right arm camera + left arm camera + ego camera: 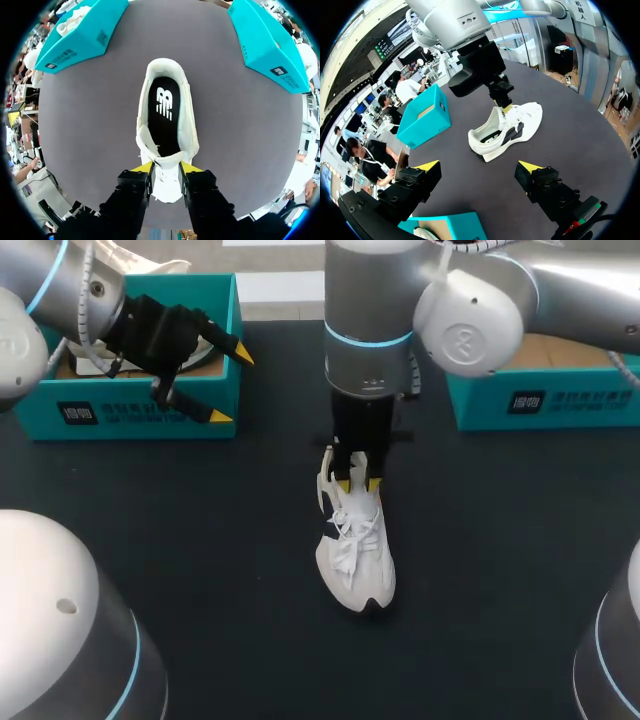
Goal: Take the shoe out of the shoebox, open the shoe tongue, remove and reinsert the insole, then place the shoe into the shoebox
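A white shoe (356, 550) lies on the black table, toe toward the front edge. Its black insole (162, 117) shows inside the opening. My right gripper (358, 483) comes straight down over the shoe's throat, and its yellow fingertips (144, 167) press the white tongue (166, 172) from both sides. In the left wrist view the shoe (507, 131) lies ahead with the right gripper (506, 107) on top of it. My left gripper (232, 386) hangs open over the front wall of the left teal shoebox (140, 412), holding nothing; its own view shows the left gripper (479, 166) wide apart.
A second teal box (540, 400) stands at the back right. In the right wrist view the boxes (80, 35) (270, 45) flank the shoe's heel end. Bare black tabletop (200, 570) surrounds the shoe.
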You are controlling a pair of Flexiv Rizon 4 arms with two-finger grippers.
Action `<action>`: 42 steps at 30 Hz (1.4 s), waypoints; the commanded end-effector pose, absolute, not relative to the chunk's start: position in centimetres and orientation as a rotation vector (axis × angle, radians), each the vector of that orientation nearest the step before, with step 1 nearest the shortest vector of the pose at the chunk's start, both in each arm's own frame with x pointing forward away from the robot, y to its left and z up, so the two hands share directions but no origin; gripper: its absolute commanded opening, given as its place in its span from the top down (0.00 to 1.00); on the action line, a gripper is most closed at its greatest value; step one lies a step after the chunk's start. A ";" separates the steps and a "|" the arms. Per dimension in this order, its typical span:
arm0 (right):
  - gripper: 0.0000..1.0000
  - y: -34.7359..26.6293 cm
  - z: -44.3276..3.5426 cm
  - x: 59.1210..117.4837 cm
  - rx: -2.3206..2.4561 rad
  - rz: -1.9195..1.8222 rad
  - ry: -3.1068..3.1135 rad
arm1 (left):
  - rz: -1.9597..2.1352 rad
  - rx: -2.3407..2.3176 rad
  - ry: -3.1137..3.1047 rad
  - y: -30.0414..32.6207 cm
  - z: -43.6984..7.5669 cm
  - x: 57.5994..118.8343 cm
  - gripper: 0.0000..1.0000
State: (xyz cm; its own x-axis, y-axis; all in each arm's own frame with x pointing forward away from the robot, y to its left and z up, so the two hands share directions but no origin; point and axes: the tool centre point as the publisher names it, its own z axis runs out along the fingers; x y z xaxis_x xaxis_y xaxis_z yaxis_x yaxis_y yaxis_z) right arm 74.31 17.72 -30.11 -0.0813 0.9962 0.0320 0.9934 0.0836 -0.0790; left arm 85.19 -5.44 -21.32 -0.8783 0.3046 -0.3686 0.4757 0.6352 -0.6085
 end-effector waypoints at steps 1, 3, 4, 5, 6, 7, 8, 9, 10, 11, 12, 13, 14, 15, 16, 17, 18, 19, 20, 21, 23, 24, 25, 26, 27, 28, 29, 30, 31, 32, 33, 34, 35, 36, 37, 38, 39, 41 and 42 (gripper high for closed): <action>0.66 17.8 -29.2 74.0 -2.089 0.093 -2.261 | -1.071 0.637 2.627 -5.4 -21.3 85.1 0.00; 0.67 17.3 -28.9 73.5 -2.109 0.106 -2.252 | -1.071 0.637 2.627 -5.4 -21.3 85.1 0.00; 0.67 17.0 -28.8 73.2 -2.116 0.120 -2.250 | -1.071 0.637 2.627 -5.4 -21.3 85.1 0.00; 0.68 16.9 -28.8 73.1 -2.123 0.122 -2.248 | -1.071 0.637 2.627 -5.4 -21.3 85.1 0.00; 0.69 16.8 -28.8 73.1 -2.140 0.108 -2.243 | -1.071 0.637 2.627 -5.4 -21.3 85.1 0.00; 0.71 16.8 -28.8 73.1 -2.135 0.089 -2.239 | -1.071 0.637 2.627 -5.4 -21.3 85.1 0.00; 0.72 16.9 -29.0 73.3 -2.125 0.081 -2.239 | -1.071 0.637 2.627 -5.4 -21.3 85.1 0.00; 0.71 17.0 -29.3 73.6 -2.116 0.069 -2.244 | -1.071 0.637 2.627 -5.4 -21.3 85.1 0.00; 0.72 17.2 -29.6 74.0 -2.105 0.050 -2.244 | -1.071 0.637 2.627 -5.4 -21.3 85.1 0.00; 0.72 17.4 -30.0 74.5 -2.081 0.046 -2.252 | -1.071 0.637 2.627 -5.4 -21.3 85.1 0.00; 0.72 17.5 -30.3 74.9 -2.074 0.024 -2.257 | -1.071 0.637 2.627 -5.4 -21.3 85.1 0.00; 0.73 17.7 -30.6 75.3 -2.055 0.012 -2.262 | -1.071 0.637 2.627 -5.4 -21.3 85.1 0.00; 0.74 17.8 -30.9 75.8 -2.042 -0.004 -2.272 | -1.071 0.637 2.627 -5.4 -21.3 85.1 0.00; 0.76 17.9 -31.2 76.2 -2.021 -0.010 -2.279 | -1.071 0.637 2.627 -5.4 -21.3 85.1 0.00; 0.76 18.0 -31.2 76.5 -2.013 -0.037 -2.285 | -1.071 0.637 2.627 -5.4 -21.3 85.1 0.00; 0.76 18.1 -31.2 76.7 -2.002 -0.082 -2.281 | -1.071 0.637 2.627 -5.4 -21.3 85.1 0.00; 0.75 18.1 -31.3 76.8 -1.987 -0.071 -2.291 | -1.071 0.637 2.627 -5.4 -21.3 85.1 0.00; 0.75 18.1 -31.2 76.9 -1.985 -0.070 -2.294 | -1.071 0.637 2.627 -5.4 -21.3 85.1 0.00; 0.75 18.0 -31.2 76.9 -1.981 -0.071 -2.302 | -1.071 0.637 2.627 -5.4 -21.3 85.1 0.00; 0.75 17.7 -30.8 76.8 -1.986 -0.066 -2.315 | -1.071 0.637 2.627 -5.4 -21.3 85.1 0.00; 0.75 17.4 -29.8 76.5 -2.010 -0.064 -2.326 | -1.071 0.637 2.627 -5.4 -21.3 85.1 0.00; 0.76 17.2 -29.3 76.2 -2.028 -0.064 -2.322 | -1.071 0.637 2.627 -5.4 -21.3 85.1 0.00; 0.77 17.0 -29.1 76.0 -2.043 -0.057 -2.322 | -1.071 0.637 2.627 -5.4 -21.3 85.1 0.00; 0.77 16.9 -28.9 75.8 -2.053 -0.064 -2.318 | -1.071 0.637 2.627 -5.4 -21.3 85.1 0.00; 0.77 16.9 -28.9 75.7 -2.055 -0.081 -2.311 | -1.071 0.637 2.627 -5.4 -21.3 85.1 0.00; 0.77 16.9 -29.1 75.7 -2.052 -0.089 -2.308 | -1.071 0.637 2.627 -5.4 -21.3 85.1 0.00; 0.77 17.0 -29.7 75.7 -2.046 -0.083 -2.304 | -1.071 0.637 2.627 -5.4 -21.3 85.1 0.00; 0.78 17.1 -30.1 75.8 -2.035 -0.066 -2.303 | -1.071 0.637 2.627 -5.4 -21.3 85.1 0.00; 0.80 17.3 -30.6 75.9 -2.025 -0.070 -2.300 | -1.071 0.637 2.627 -5.4 -21.3 85.1 0.00; 0.81 17.4 -31.0 76.1 -2.024 -0.085 -2.296 | -1.071 0.637 2.627 -5.4 -21.3 85.1 0.00; 0.82 17.5 -31.3 76.2 -2.023 -0.085 -2.294 | -1.071 0.637 2.627 -5.4 -21.3 85.1 0.00; 0.84 17.7 -31.5 76.4 -2.016 -0.077 -2.294 | -1.071 0.637 2.627 -5.4 -21.3 85.1 0.00; 0.85 17.7 -32.1 76.4 -2.017 -0.077 -2.292 | -1.071 0.637 2.627 -5.4 -21.3 85.1 0.00; 0.87 17.8 -32.4 76.5 -2.010 -0.069 -2.285 | -1.071 0.637 2.627 -5.4 -21.3 85.1 0.00; 0.86 17.9 -32.7 76.5 -2.007 -0.061 -2.287 | -1.071 0.637 2.627 -5.4 -21.3 85.1 0.00; 0.87 17.9 -32.7 76.6 -2.008 -0.060 -2.287 | -1.071 0.637 2.627 -5.4 -21.3 85.1 0.00; 0.87 18.0 -32.7 76.6 -2.006 -0.059 -2.287 | -1.071 0.637 2.627 -5.4 -21.3 85.1 0.00; 0.84 17.9 -32.2 76.5 -2.014 -0.034 -2.304 | -1.071 0.637 2.627 -5.4 -21.3 85.1 0.00; 0.84 17.8 -31.8 76.4 -2.031 -0.045 -2.308 | -1.071 0.637 2.627 -5.4 -21.3 85.1 0.00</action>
